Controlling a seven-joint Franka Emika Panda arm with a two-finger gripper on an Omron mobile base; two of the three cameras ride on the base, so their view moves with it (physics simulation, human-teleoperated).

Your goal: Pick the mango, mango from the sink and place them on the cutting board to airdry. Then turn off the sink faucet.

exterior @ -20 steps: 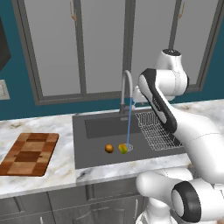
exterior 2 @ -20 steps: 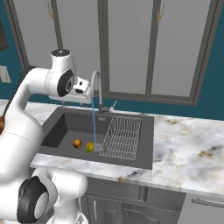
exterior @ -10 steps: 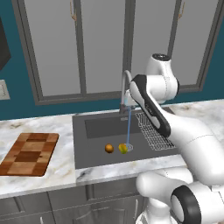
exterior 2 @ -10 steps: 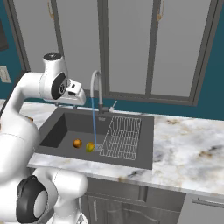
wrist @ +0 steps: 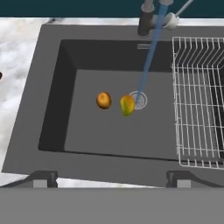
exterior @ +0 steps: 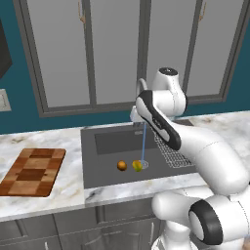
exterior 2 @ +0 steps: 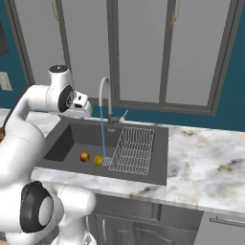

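Home kitchen, rendered; marble-look counter w/ dark grey sink set in it, gooseneck faucet running water; wire rack in basin; checkered wooden cutting board on counter; grey cabinet doors above, teal wall behind.

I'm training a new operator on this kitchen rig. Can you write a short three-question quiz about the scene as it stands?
1. True or false: both mangos are already on the cutting board.
2. Where does the water stream from the sink faucet land? A) on the wire rack B) at the drain C) on the counter
3. Fill in: the gripper's jaws are ____ and hold nothing.

Key: 1 false, both lie in the sink; 2 B; 3 open.
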